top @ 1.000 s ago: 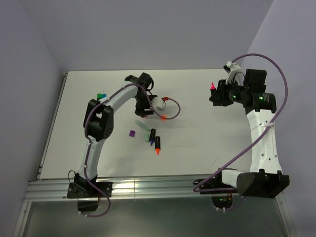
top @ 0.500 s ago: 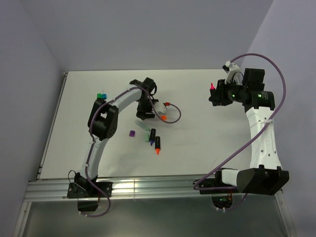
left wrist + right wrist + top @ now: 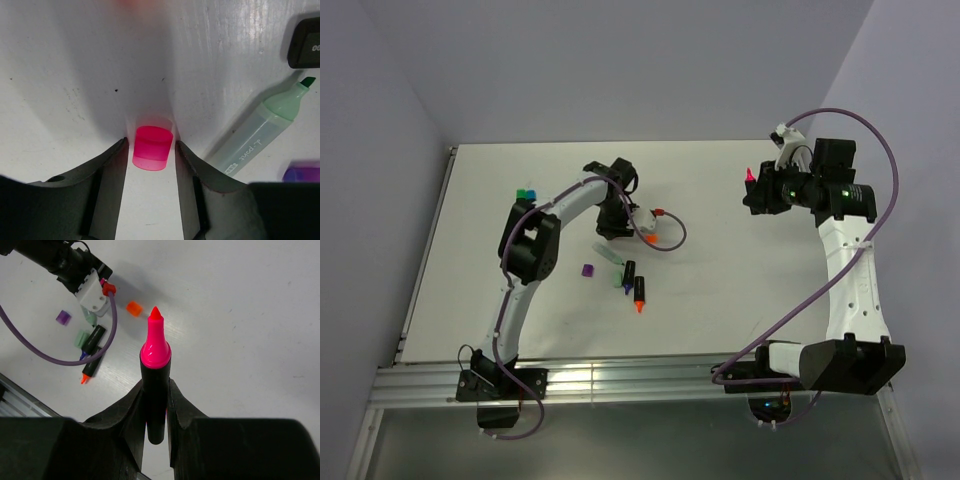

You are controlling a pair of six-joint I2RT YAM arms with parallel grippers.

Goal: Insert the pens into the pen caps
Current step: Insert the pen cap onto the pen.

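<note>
My left jaws (image 3: 150,145) are part-open, straddling the pink cap (image 3: 151,148) on the desk (image 3: 75,60), cap centred between them. Close evenly so it doesn't tip. My right jaws (image 3: 156,390) clamp the pink pen (image 3: 155,352), tip beyond them.

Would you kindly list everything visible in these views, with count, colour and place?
table: one, white.
pink pen: one, black barrel, upright in the right fingers.
pale green pen: one, lying beside the pink cap.
black pen: one, centre cluster.
orange-tipped pen: one, black, nearest of cluster.
pink cap: one, on the table between the left fingers.
orange cap: one, near the pink cap.
purple cap: one, left of cluster.
green cap: one, far left.
teal cap: one, beside it.
cables: two, purple, on arms.
left fingers: two, black, either side of pink cap.
right fingers: two, black, clamping pink pen.
</note>
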